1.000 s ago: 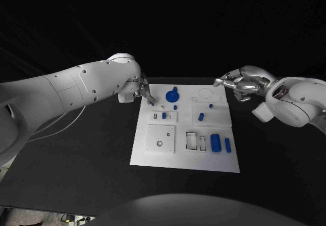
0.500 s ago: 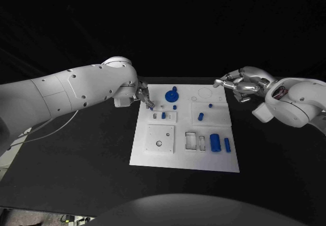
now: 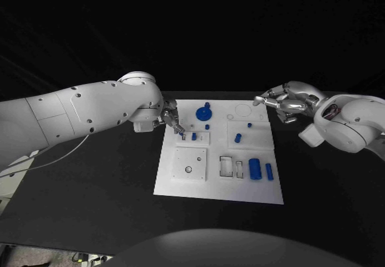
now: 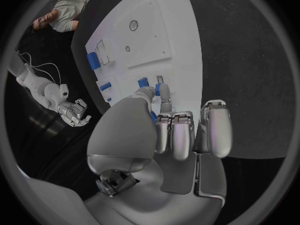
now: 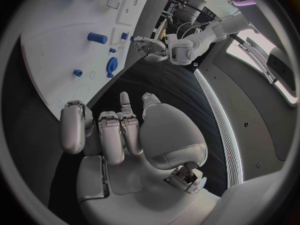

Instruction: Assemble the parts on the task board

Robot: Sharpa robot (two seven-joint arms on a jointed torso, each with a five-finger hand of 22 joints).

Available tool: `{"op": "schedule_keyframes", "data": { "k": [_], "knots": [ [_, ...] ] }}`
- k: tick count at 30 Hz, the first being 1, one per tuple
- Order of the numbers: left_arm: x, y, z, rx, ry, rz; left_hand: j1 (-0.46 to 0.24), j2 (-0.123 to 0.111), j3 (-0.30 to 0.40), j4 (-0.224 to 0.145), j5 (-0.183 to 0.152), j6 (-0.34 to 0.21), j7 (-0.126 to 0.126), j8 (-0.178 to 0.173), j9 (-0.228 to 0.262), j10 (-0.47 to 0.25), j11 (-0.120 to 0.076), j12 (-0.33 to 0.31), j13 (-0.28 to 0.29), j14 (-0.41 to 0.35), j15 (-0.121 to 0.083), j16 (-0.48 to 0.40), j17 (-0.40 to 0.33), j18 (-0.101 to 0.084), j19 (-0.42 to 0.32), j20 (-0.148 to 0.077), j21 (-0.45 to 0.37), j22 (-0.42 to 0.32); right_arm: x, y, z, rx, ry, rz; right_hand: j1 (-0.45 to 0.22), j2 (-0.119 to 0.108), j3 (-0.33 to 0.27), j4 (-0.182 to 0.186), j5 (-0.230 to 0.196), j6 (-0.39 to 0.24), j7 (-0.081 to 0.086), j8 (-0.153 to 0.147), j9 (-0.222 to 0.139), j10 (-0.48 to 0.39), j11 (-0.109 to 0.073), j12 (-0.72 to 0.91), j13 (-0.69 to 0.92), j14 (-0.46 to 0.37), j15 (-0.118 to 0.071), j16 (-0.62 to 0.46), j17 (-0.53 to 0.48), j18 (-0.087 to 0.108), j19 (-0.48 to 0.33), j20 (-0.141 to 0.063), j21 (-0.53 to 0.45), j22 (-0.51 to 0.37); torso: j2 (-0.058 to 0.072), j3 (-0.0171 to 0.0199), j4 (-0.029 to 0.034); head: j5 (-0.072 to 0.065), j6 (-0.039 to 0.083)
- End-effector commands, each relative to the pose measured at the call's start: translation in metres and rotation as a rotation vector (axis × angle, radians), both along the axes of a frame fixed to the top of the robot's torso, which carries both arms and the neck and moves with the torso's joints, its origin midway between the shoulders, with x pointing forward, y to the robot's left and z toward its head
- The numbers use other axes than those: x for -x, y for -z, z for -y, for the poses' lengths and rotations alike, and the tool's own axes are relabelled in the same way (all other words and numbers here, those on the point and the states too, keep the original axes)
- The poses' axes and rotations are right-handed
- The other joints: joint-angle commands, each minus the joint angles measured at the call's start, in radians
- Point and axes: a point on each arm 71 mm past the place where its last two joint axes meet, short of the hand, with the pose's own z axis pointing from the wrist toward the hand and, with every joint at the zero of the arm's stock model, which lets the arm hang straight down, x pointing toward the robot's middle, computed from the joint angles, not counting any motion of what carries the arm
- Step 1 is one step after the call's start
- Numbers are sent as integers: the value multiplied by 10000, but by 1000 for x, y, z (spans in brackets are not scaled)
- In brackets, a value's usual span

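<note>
I have the left hand [image 3: 172, 118] at the upper left edge of the task board [image 3: 181, 186], its fingertips [image 4: 161, 91] pinched together beside a small blue peg [image 3: 193, 136] — whether they hold anything, I can't tell. The other fingers are curled in against the palm. The right hand [image 3: 282, 102] hovers off the board's far right corner, fingers curled and holding nothing. The white board lies mid-desk [image 3: 96, 211]. On it I see a blue round knob [image 3: 203, 113] near the top, a blue cylinder [image 3: 254, 168] with a thinner blue pin [image 3: 268, 171] just beside it at lower right, and a short blue piece [image 3: 238, 137] in between.
</note>
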Motion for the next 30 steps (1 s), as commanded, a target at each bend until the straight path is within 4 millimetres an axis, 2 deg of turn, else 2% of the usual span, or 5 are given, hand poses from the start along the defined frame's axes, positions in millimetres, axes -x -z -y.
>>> {"op": "schedule_keyframes", "data": {
  "k": [1,9,16,20,30],
  "knots": [
    [3,-1,3,102,123,72,-29,-73,111,7,-55,32,-86,36,11,1038,-70,2,2628,1055,-56,24,2632,-23,156,-95,-49,1502,1,2,-1,48,-147,-154,80,-18,-26,-46,62,90,11,-35,17,1130,1,-52,2601,1043,54,34,2630,207,-66,-5,-47,1754,6,-3,-7,19,0],
    [7,0,6,84,318,-59,-81,-122,262,-10,-117,11,-85,17,11,1038,-69,2,2628,1055,-56,24,2632,-19,151,-95,-68,1497,1,3,-1,60,-149,-200,89,-18,-24,-47,65,87,11,-38,17,1130,0,-52,2601,1043,55,34,2630,208,-68,-5,-49,1754,2,9,-18,101,0],
    [8,2,6,-3,372,-146,-191,-175,452,-12,-292,-43,-59,-53,-15,1038,-50,2,2628,1055,-44,24,2632,-16,144,-88,-94,1493,2,4,-2,27,-182,-210,93,-20,-23,-47,67,85,11,-40,17,1130,0,-52,2601,1043,55,34,2630,207,-67,-5,-49,1754,3,11,-23,91,0],
    [8,3,5,-39,368,-171,-192,-176,468,-16,-299,-45,-59,-57,-16,1038,-50,2,2628,1055,-44,24,2632,-16,143,-87,-96,1492,2,4,-2,6,-170,-212,93,-20,-23,-47,67,85,11,-40,17,1130,0,-52,2601,1043,55,34,2630,207,-67,-5,-49,1754,6,-1,-22,66,0],
    [8,6,6,-87,356,-199,-186,-172,521,-30,-309,-48,-60,-66,-19,1038,-50,2,2628,1055,-42,24,2632,-16,145,-86,-96,1494,2,4,-1,-28,-160,-200,96,-22,-24,-45,67,85,12,-41,17,1130,1,-52,2601,1043,55,34,2630,207,-65,-5,-47,1755,10,5,-24,46,0]
  ]
}}
